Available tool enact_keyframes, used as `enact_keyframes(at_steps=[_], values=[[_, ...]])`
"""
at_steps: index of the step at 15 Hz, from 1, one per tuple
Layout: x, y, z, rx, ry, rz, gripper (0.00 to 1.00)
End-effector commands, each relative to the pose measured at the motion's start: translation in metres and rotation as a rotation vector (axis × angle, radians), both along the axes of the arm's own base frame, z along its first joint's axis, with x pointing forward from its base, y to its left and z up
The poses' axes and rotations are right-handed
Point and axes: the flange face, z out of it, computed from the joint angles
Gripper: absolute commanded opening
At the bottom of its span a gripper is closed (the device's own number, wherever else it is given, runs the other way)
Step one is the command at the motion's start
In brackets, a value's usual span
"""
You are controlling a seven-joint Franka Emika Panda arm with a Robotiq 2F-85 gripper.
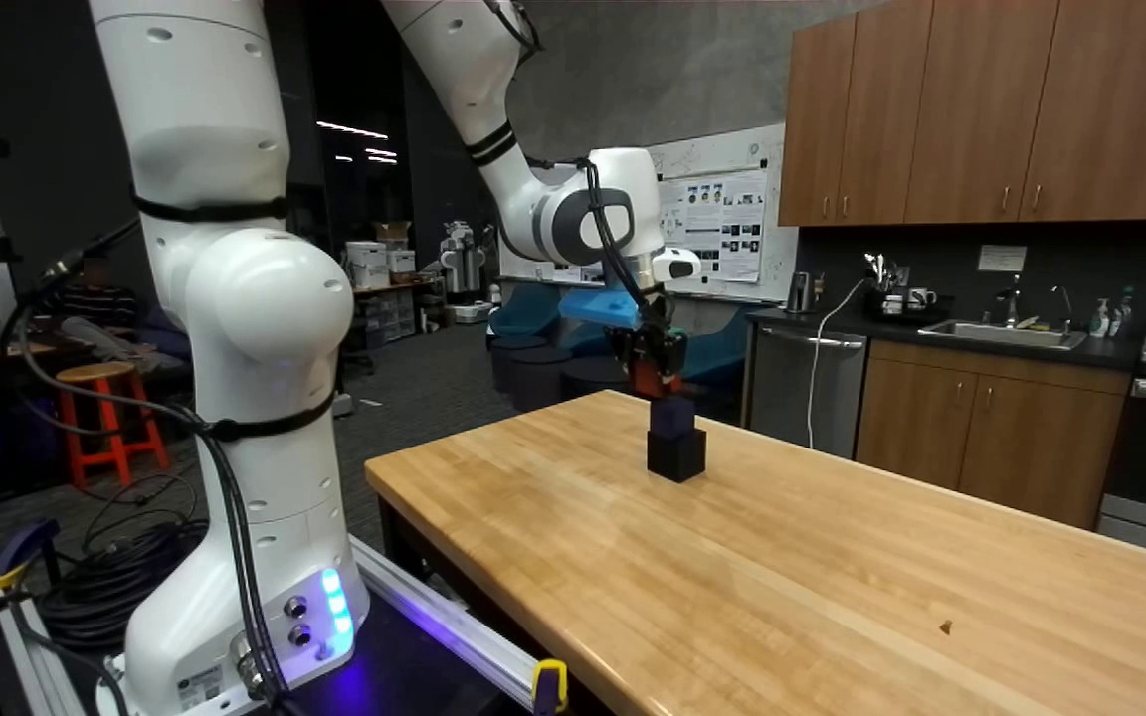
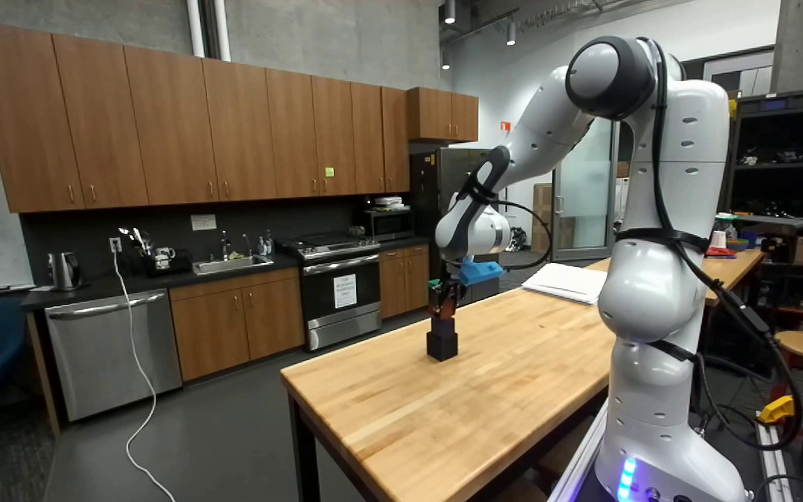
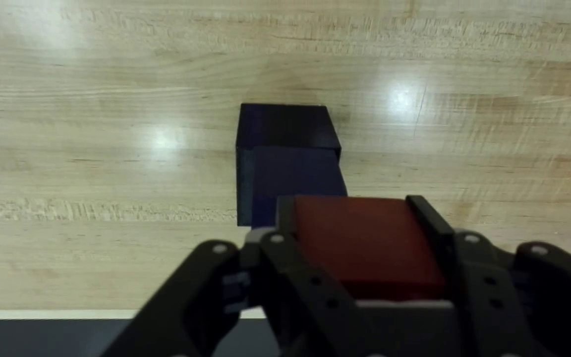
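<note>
Because its two fingers [image 3: 429, 218] press on opposite sides of the red block [image 3: 365, 243], the gripper [image 3: 355, 215] is plainly grasping it. The red block sits just above the blue block [image 1: 671, 417] in both exterior views and hides part of it in the wrist view; whether the two touch, I cannot tell. It is probably light, stiff and hard to damage, with flat faces that might slide under a weak hold. Its parallel sides look like the best place to grip, and that is where the fingers are.

Below, the blue block stands on the wider black block [image 1: 676, 455], slightly off-centre, so a strip of the black top shows beside it. Both look just as rigid. The black block rests on the table [image 1: 832, 557].

Farther off, on the counter [image 2: 102, 287], a dark rack [image 2: 180, 265] holds a mug [image 2: 164, 254], with utensils [image 2: 138, 239] upright next to it. What the sink [image 1: 1006, 341] or the kettle [image 1: 800, 291] contains cannot be made out.
</note>
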Motion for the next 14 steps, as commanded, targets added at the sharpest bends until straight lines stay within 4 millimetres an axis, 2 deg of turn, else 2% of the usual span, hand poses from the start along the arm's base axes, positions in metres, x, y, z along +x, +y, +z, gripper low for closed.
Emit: enact_keyframes(at_steps=[1,14], values=[[0.002,-0.003,-0.001,-0.01,0.0,0.014,0.31],[0.015,-0.012,-0.007,-0.014,0.017,0.004,0.31]])
